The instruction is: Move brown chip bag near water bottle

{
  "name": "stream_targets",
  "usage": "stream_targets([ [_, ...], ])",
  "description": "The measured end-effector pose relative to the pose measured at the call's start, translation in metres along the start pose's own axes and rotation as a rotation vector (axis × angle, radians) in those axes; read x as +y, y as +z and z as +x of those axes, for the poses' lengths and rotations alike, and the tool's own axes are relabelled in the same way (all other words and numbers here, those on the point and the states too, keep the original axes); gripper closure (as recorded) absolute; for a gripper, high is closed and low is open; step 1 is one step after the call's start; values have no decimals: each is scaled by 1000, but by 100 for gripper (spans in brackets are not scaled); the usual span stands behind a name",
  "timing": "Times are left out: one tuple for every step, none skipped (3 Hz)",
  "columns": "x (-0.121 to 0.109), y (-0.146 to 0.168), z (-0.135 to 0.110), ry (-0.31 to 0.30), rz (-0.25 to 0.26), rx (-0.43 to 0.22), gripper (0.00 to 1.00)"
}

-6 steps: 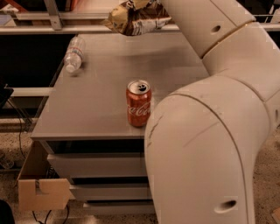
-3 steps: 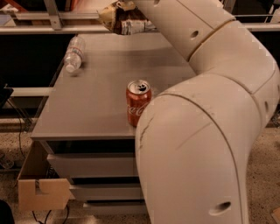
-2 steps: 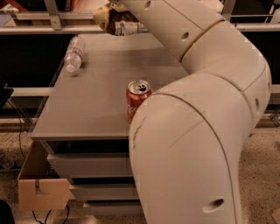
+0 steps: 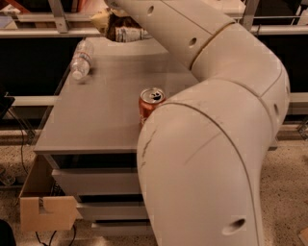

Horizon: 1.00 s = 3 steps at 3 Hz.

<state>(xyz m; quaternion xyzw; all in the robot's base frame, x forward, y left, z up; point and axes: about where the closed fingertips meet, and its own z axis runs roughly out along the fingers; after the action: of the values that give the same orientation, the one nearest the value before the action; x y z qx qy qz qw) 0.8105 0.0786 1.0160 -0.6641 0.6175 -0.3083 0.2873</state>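
The brown chip bag (image 4: 120, 30), crinkled, with a dark middle and pale ends, hangs at the top of the camera view above the table's far edge. My gripper (image 4: 111, 13) is shut on its top; my big white arm (image 4: 211, 125) hides most of it. The water bottle (image 4: 82, 59), clear with a white cap, lies on its side at the table's far left. The bag is to the right of the bottle and a little beyond it, and is not touching it.
A red soda can (image 4: 151, 103) stands upright mid-table, partly hidden behind my arm. The grey table (image 4: 96, 120) has drawers (image 4: 96, 185) below it. A cardboard box (image 4: 45, 206) sits on the floor at the lower left. A metal rail (image 4: 43, 32) runs behind the table.
My arm has swung left along the table's far edge, carrying the chip bag from the back middle toward the water bottle. The can and the bottle have not moved.
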Motion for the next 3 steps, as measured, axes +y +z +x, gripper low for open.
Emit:
stream_targets([
  [7, 3, -13, 16, -8, -18, 100],
  [13, 5, -25, 31, -13, -37, 100],
  [18, 8, -34, 46, -17, -53, 100],
])
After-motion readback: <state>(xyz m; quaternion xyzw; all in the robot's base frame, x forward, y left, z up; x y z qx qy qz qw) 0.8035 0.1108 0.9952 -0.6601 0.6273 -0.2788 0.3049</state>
